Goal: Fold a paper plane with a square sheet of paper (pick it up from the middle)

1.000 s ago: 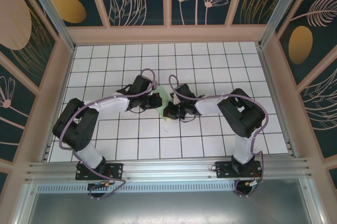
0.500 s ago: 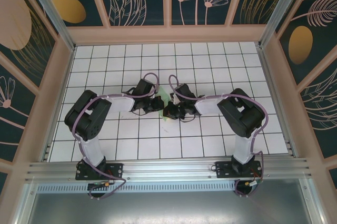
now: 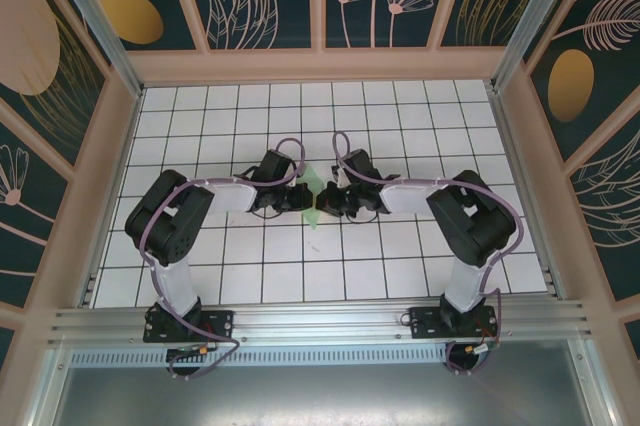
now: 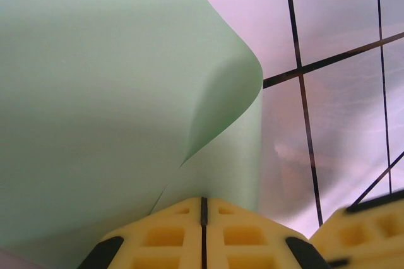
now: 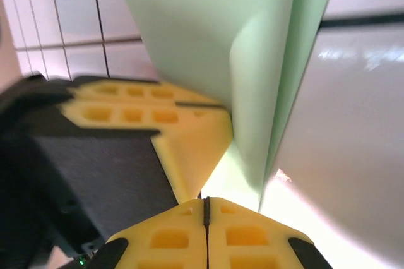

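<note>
Paper point(image 3: 312, 192) looks to be resting on the table point(image 3: 200, 116), pinched btwn both grippers where they meet. It's partly folded, w/ a curled flap rising just ahead of each set of tips. Left gripper point(image 4: 203, 203) is closed tight, its yellow pads pressed together w/ the sheet's edge caught at the tips. Right gripper point(image 5: 206, 201) looks the same: pads together, a doubled layer running up from them. One of the right's pads sits just beside the left's tips, so the two grips are almost touching. Step in hand is prob. forming a crease on the table. To do it well: firm pinch on both sides, arms moving in sync so the thin sheet isn't torn or twisted, edges lined up before pressing flat, and no finger collision.
</note>
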